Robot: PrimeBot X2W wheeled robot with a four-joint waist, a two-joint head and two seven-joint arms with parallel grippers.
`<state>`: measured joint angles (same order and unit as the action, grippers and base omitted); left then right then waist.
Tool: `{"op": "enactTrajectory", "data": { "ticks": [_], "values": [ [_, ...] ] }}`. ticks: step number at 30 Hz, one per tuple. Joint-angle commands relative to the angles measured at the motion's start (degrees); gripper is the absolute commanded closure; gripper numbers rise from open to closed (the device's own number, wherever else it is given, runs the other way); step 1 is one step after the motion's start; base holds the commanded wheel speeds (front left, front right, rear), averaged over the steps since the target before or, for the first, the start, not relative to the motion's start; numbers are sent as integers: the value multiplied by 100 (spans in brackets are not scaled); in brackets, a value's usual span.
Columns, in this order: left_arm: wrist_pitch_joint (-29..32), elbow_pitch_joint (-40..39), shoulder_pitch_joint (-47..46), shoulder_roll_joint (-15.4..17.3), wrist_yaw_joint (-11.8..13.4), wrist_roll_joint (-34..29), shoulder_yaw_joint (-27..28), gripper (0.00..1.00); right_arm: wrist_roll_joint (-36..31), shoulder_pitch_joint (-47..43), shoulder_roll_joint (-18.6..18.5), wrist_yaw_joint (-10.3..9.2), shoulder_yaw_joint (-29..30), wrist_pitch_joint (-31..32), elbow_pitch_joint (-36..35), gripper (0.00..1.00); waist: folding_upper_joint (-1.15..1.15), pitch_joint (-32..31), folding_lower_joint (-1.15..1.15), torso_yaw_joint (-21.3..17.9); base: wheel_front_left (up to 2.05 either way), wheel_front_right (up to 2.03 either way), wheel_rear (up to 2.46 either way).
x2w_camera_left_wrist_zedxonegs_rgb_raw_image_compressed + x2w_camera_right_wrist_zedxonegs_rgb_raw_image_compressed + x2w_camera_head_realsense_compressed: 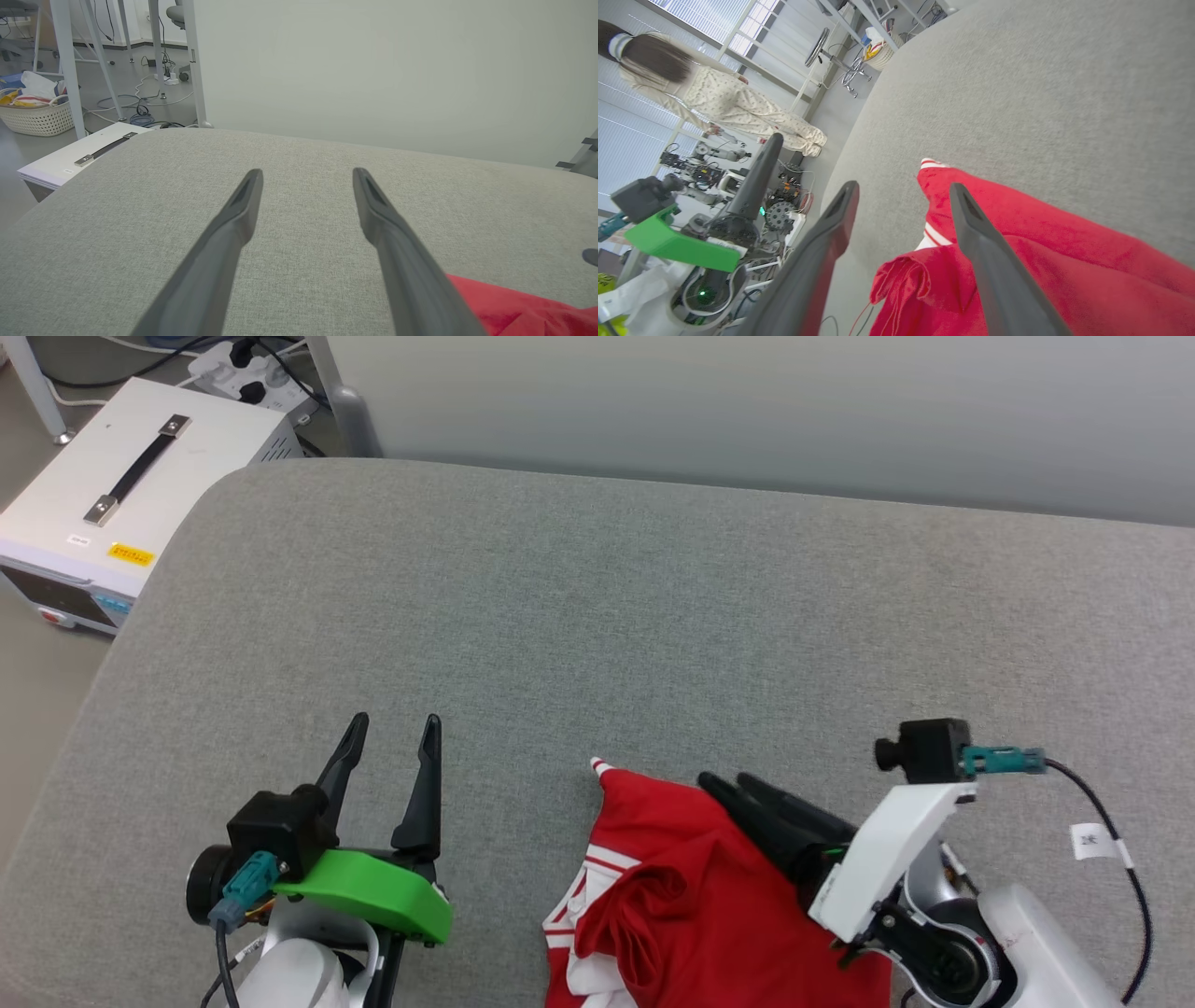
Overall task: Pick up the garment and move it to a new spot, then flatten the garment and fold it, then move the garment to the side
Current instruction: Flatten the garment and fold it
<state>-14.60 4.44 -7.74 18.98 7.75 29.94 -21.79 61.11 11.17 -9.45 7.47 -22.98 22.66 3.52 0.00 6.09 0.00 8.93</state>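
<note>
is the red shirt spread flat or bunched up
Bunched up: the red shirt lies in crumpled folds on the grey surface, striped trim twisted among them.

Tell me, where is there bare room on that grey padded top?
Bare: the grey fabric top from the pale wall down to the open left tool. Crowded: the near edge, where the crumpled red-and-white jersey lies under the right tool.

Head camera overhead, wrist cameras low, sharing cushion (pixel 653 616)
</note>
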Motion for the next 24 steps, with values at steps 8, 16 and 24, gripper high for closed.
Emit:
{"op": "enactTrajectory", "data": {
  "ticks": [8,16,24],
  "values": [
    [-12,18,122,83,114,-36,112,0,-2439,-284,-226,2,1207,-1796,29,0,0,-197,0,-324,0,0,0],
    [29,28,183,143,230,-51,138,0,-3920,-868,-115,2,2391,-2611,-378,0,0,-332,0,-560,0,0,0],
    [23,35,407,201,332,-96,115,0,-4716,-1466,-66,2,2641,-2855,-789,0,0,-600,0,-752,0,0,0]
  ]
}}
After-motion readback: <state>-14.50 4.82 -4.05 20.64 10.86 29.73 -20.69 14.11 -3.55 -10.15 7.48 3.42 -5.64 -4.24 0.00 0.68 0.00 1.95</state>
